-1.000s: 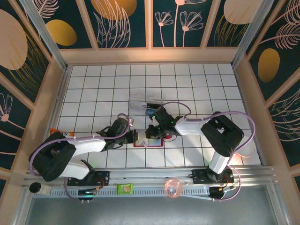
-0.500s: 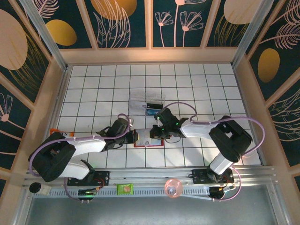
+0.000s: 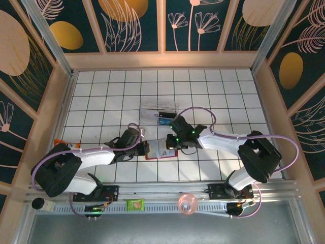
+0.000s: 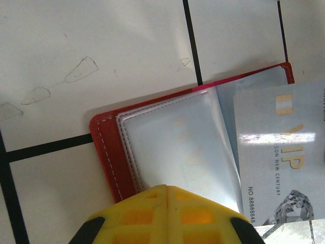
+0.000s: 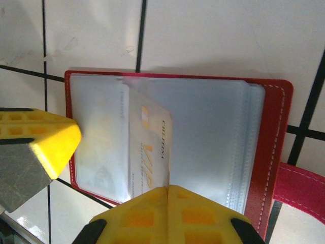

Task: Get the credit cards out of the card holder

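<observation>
The red card holder [image 3: 160,157] lies open on the tiled table between both arms, its grey-blue sleeves [image 4: 177,142] facing up. My left gripper [image 3: 147,148] is shut, its yellow tip [image 4: 165,187] pressed down on the left page's sleeve by the red cover [image 4: 107,147]. From the right, my right gripper [image 3: 170,143] is shut [image 5: 167,188] on the edge of a pale VIP credit card [image 5: 150,147], which stands tilted, part-way out of the middle sleeve. That card [image 4: 277,152] overlaps the holder's right page. The snap tab [image 5: 299,190] sticks out beyond the cover [image 5: 271,132].
A clear plastic box [image 3: 160,108] with a dark card in it [image 3: 163,116] lies just behind the holder. A green packet [image 3: 135,204] and a pink round thing [image 3: 187,203] sit on the front rail. Wooden walls fence the table.
The right arm's elbow has swung out to the right while its gripper stayed at the holder, drawing the card along. The left arm has not moved.
</observation>
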